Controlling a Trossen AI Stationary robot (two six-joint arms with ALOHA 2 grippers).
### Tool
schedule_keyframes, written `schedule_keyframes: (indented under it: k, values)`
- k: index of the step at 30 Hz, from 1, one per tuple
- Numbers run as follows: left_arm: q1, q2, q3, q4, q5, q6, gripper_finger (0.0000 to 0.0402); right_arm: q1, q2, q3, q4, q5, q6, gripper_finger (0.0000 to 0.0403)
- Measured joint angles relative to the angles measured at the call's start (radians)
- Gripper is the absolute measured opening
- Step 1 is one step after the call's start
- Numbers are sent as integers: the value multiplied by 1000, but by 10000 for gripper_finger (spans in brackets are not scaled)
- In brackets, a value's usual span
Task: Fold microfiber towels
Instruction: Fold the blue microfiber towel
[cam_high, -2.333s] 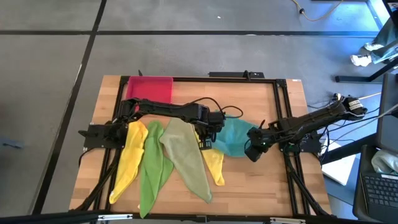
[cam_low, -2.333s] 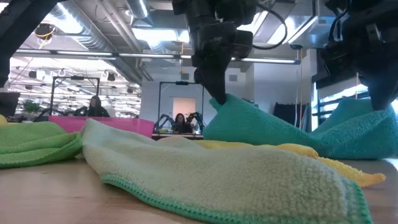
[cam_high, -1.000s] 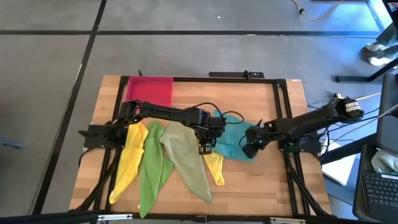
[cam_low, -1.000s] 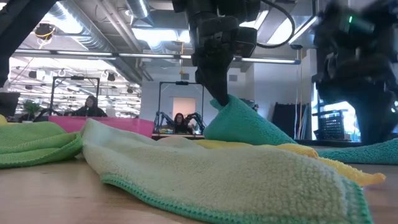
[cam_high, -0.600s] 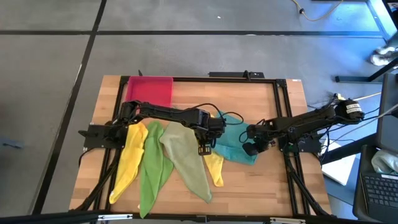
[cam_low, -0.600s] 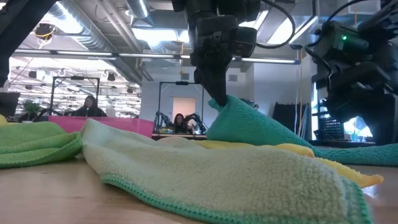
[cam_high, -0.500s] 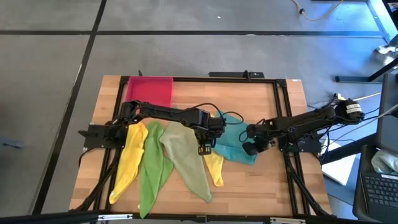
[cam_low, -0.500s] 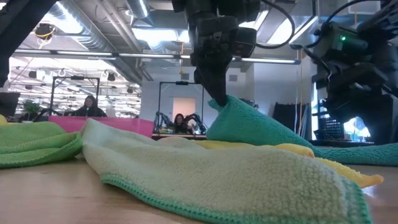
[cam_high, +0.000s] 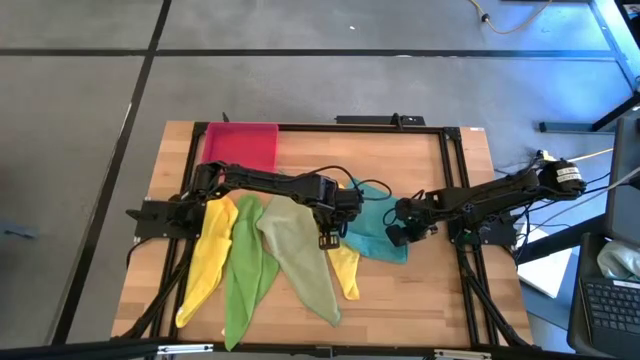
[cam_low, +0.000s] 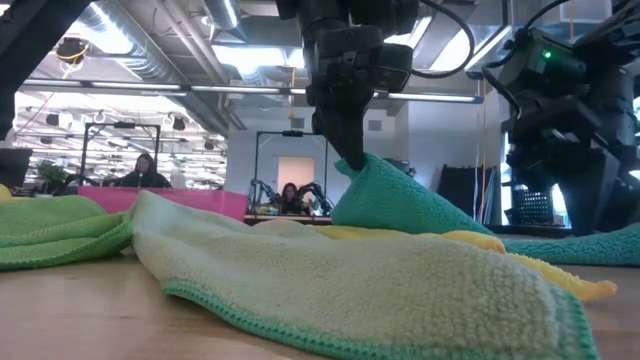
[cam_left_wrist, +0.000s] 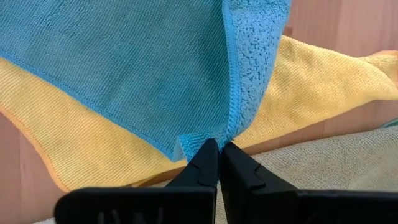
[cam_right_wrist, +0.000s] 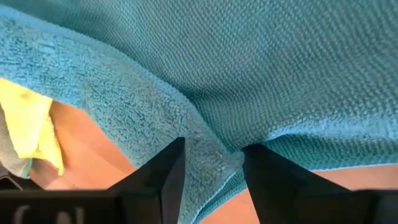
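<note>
The teal towel (cam_high: 368, 222) lies mid-table, partly over a yellow towel (cam_high: 346, 272). My left gripper (cam_high: 331, 236) is shut on its raised corner (cam_low: 365, 166). My right gripper (cam_high: 396, 234) sits low at the towel's right side, part open around a bunch of it (cam_right_wrist: 213, 146). A pale olive towel (cam_high: 300, 252), a bright green towel (cam_high: 245, 265) and another yellow towel (cam_high: 205, 255) lie side by side on the table's left half, touched by neither gripper. My left gripper pinches the teal towel's hemmed corner (cam_left_wrist: 231, 127) between its two fingertips, coming from above and pointing down. The corner stands lifted in a peak; the cloth slopes down from it onto the yellow towel (cam_low: 480, 240). My right gripper has a thick fold of the teal towel (cam_right_wrist: 211, 132) between its two fingers (cam_right_wrist: 166, 171), with creases running into the gap. The fingers come slanting down from the table's right. Around the fingers the cloth lies low on the table (cam_low: 590, 245).
A pink tray (cam_high: 240, 145) stands at the table's far left. Black frame rails (cam_high: 455, 180) run along the table's sides. The near right of the wooden top (cam_high: 430, 300) is bare. People (cam_low: 148, 170) sit in the room beyond.
My right gripper has shifted a little toward the table's left, closer to my left gripper, coming down lower onto the teal towel. The towel's right part lies flatter on the table.
</note>
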Motion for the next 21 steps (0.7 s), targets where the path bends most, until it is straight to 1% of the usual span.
schedule_keyframes:
  k: [4,7,10,15,21]
  values:
    - [0,0,0,0,0,-3,0,0,0,0,0,17,-1,158]
    - [0,0,0,0,0,-4,0,0,0,0,0,19,-2,148]
    - [0,0,0,0,0,-4,0,0,0,0,0,21,-23,128]
    - [0,0,0,0,0,-4,0,0,0,0,-1,23,-50,82]
    - [0,0,0,0,0,-4,0,0,8,0,-6,56,-60,35]
